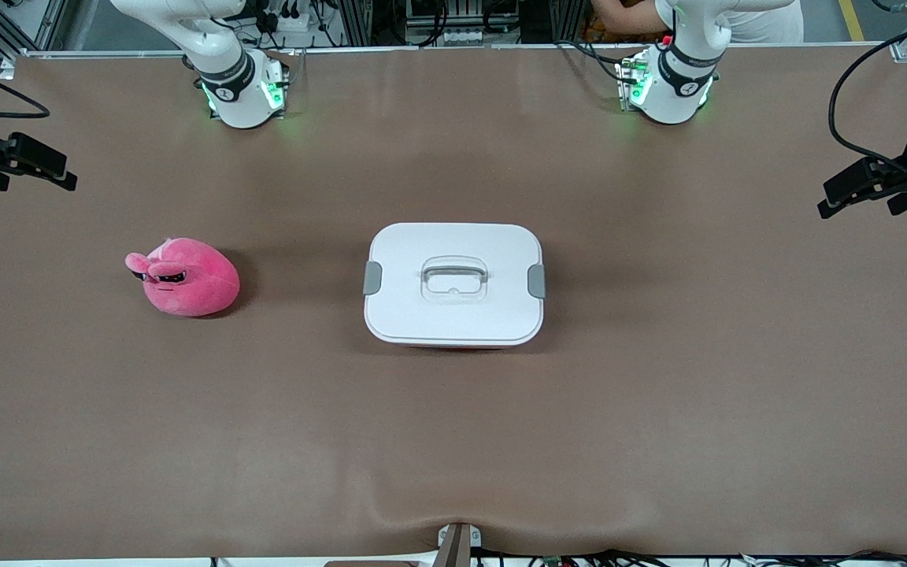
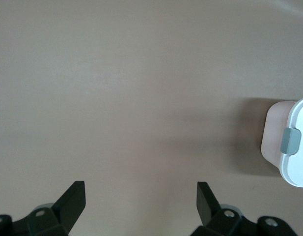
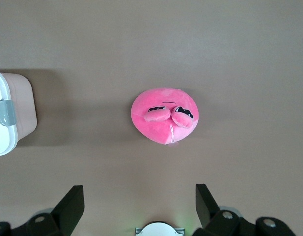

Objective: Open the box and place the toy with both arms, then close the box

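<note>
Box: the box (image 1: 453,293) sits at mid-table, white lid (image 1: 453,315) seated flat on the pink base, handle (image 1: 454,274) lying in its recess.
Clips: grey clips (image 1: 372,278) at both short ends lie flush against the lid — judged latched, nothing released yet.
Toy: the toy (image 1: 185,277) rests on the table (image 1: 658,394) well apart from the box, toward the right arm's end, on its back, face turned up; untouched.
Left gripper: the left gripper (image 2: 141,201) hangs high over bare table at the left arm's end, jaws spread wide, holding nothing; one clipped end of the box shows at the edge of its wrist view.
Right gripper: the right gripper (image 3: 140,204) hangs high over the toy's stretch of table, jaws spread wide, holding nothing; toy in plain sight below it.
Done: nothing — box shut, toy outside.
Left: release both clips, lift the lid off, put the toy in the base, reseat the lid and fasten it.
Judgement: task stands at its start; both arms wait clear of the work.
</note>
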You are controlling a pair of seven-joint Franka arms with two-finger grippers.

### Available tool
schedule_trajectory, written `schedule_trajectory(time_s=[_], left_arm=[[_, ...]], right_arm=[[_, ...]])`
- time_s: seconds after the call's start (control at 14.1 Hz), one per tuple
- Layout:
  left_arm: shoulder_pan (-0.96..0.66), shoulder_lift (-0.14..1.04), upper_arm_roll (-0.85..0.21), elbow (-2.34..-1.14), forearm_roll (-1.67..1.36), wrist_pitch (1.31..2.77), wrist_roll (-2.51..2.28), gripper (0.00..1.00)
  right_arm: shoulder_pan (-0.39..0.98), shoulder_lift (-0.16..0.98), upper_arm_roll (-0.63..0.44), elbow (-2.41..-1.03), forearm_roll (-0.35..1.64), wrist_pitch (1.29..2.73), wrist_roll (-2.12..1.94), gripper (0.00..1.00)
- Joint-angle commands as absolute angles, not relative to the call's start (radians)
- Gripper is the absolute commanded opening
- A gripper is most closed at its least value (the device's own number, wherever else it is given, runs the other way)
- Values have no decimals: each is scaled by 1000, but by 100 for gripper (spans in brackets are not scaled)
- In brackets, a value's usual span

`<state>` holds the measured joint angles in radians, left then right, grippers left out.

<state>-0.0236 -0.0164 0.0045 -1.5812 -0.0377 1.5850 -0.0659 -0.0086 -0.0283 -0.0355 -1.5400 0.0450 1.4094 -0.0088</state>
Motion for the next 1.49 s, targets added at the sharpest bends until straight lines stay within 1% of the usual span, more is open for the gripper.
schedule_trajectory(time_s=[0.0, 1.06, 1.42], left_arm=[[-26, -12, 2, -1571, -14, 1583, -75, 100], [-32, 23, -9, -1568, -14, 1580, -116, 100], [-78, 41, -23, -1568, 52, 1575, -375, 100]], right_arm=[[-17, -29, -31, -1548, 40, 1408, -14, 100], [-32, -29, -32, -1549, 40, 1404, -35, 100], [-32, -28, -32, -1549, 41, 1404, -35, 100]])
